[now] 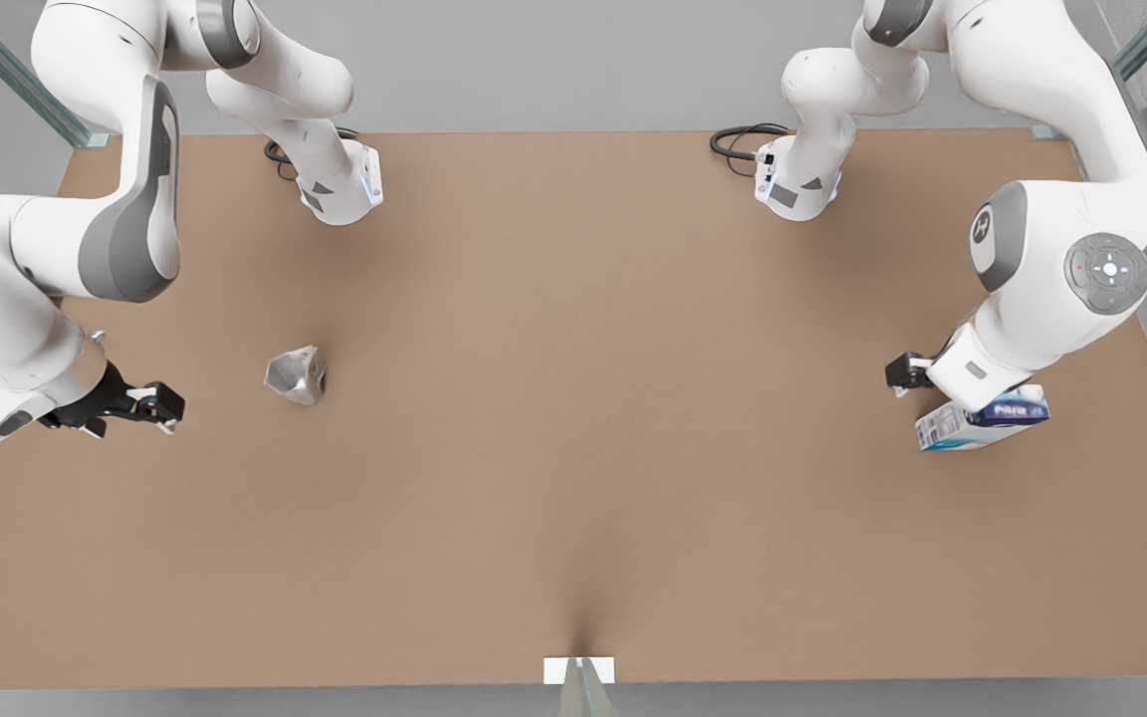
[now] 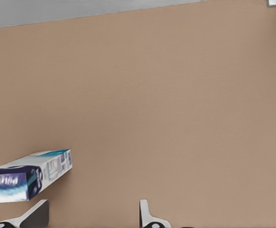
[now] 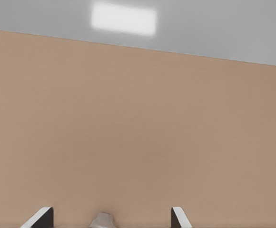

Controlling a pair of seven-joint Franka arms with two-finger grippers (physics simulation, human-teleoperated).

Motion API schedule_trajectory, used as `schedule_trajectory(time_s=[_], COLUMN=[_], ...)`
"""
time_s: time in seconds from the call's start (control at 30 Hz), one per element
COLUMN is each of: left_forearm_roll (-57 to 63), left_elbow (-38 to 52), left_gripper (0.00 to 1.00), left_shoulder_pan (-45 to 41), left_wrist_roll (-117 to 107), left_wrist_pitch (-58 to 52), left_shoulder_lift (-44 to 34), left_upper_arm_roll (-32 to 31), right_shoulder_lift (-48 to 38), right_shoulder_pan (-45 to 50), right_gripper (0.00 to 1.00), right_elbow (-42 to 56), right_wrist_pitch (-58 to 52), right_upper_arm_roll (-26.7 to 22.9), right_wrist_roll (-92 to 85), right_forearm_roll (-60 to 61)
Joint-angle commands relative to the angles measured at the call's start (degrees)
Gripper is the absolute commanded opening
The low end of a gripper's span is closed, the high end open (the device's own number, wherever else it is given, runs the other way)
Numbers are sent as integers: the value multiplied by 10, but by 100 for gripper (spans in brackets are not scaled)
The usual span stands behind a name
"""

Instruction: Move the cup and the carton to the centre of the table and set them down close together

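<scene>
Plain tan table [image 1: 573, 478], grey surround. Cup [image 1: 296, 375] lies tipped toward the front view's left; carton [image 1: 982, 418] lies flat near the right edge. Left gripper [image 2: 93, 216] hovers just beside the carton, fingers spread wide, empty. Right gripper [image 3: 110, 218] faces the cup, fingers wide apart, empty. Risks: the tipped, faceted cup may roll or squirt out under pinch; the carton, off to one side of the fingers, may get shoved toward the edge.

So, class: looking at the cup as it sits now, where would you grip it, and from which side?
Grip the cup across its tapered side walls, mid-height. It sits tilted, so a level approach probably suits. The right gripper is open beside it, on the front view's left; come from there. The left gripper, open, waits by the carton.
</scene>
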Motion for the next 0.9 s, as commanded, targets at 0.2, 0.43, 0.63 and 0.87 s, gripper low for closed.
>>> schedule_trajectory(time_s=[0.2, 0.43, 0.63, 0.87], left_forearm_roll=[5, 5, 5, 6], left_elbow=[0, 0, -1, -1], left_gripper=[100, 100, 100, 100], left_shoulder_pan=[1, 1, 0, 0], left_wrist_roll=[0, -2, -6, -11], left_wrist_pitch=[-1, -3, -5, -6], left_shoulder_lift=[1, 5, 9, 20], left_upper_arm_roll=[0, 0, 0, 0], right_shoulder_lift=[21, -46, -58, -70], right_shoulder_pan=[16, 21, -4, -25], right_gripper=[100, 100, 100, 100], right_elbow=[-27, -242, -362, -398], right_wrist_pitch=[6, 111, 181, 109], right_upper_arm_roll=[4, 9, 4, 4], right_wrist_roll=[-1, -4, -7, -27], right_forearm_roll=[3, 32, 29, 33])
